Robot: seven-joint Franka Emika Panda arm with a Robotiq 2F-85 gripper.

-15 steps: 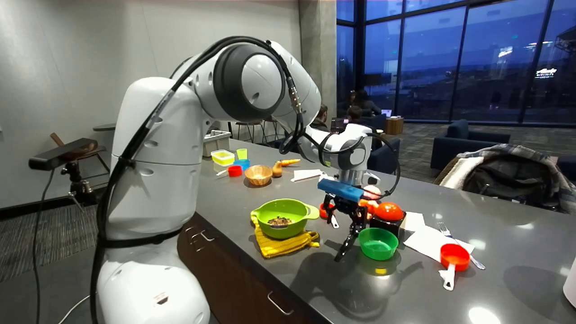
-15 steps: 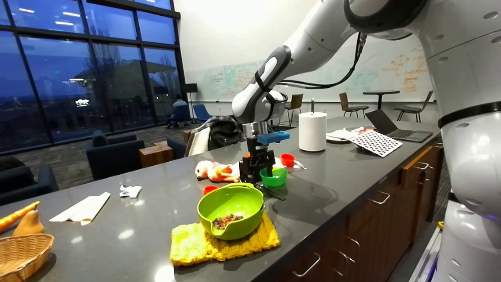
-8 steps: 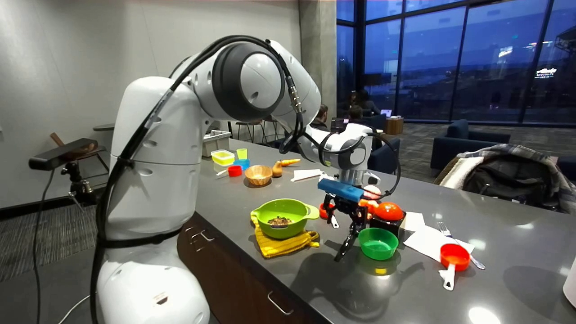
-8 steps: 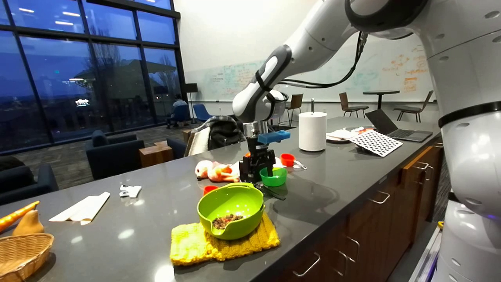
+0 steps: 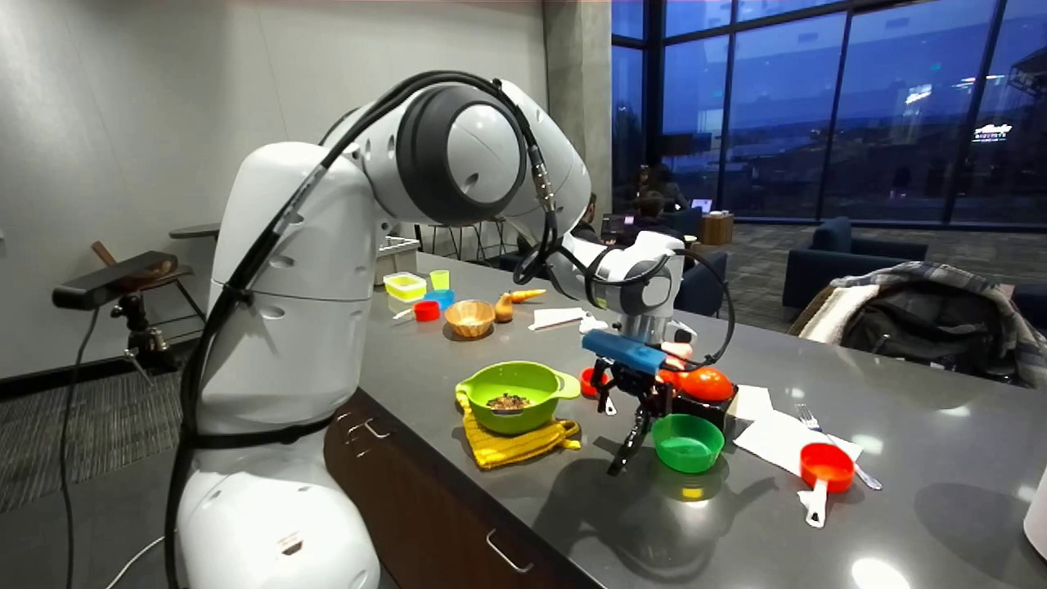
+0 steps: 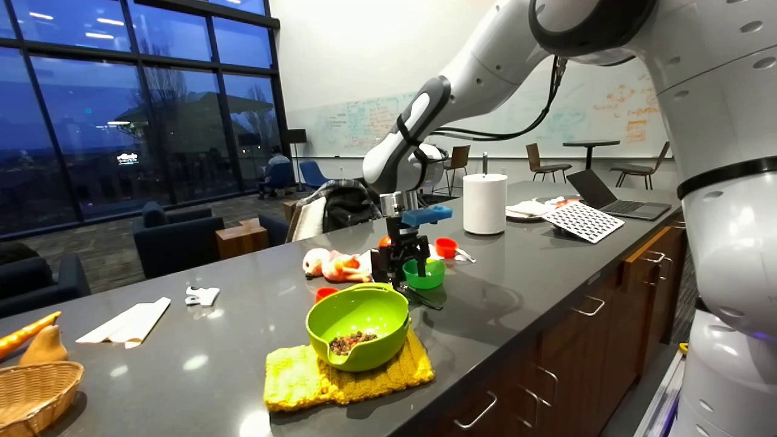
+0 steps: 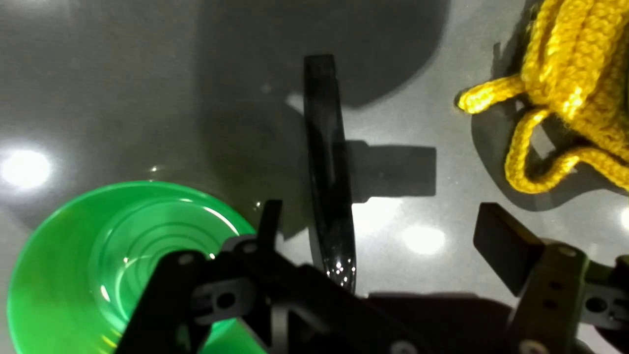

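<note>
- At the left of the wrist view, the green bowl (image 7: 46, 275) stood on the tabletop (image 7: 147, 108), overlapped there by the end effector's bowl-side finger (image 7: 269, 223); contact could not be judged, so a straight, slow descent looked safest.
- Mid-view, the black handle (image 7: 328, 162) showed between the spread fingers, one end hidden; whether it lay quite flat was hard to tell.
- The end effector (image 7: 381, 234) stood wide open, holding nothing. The handle sat nearer the bowl-side finger, so centring it probably called for a slight shift that way, minding the bowl's rim.
- Farther right, past the potholder-side finger (image 7: 506, 246), the yellow potholder (image 7: 575, 73) trailed a loop best kept outside the jaws.
</note>
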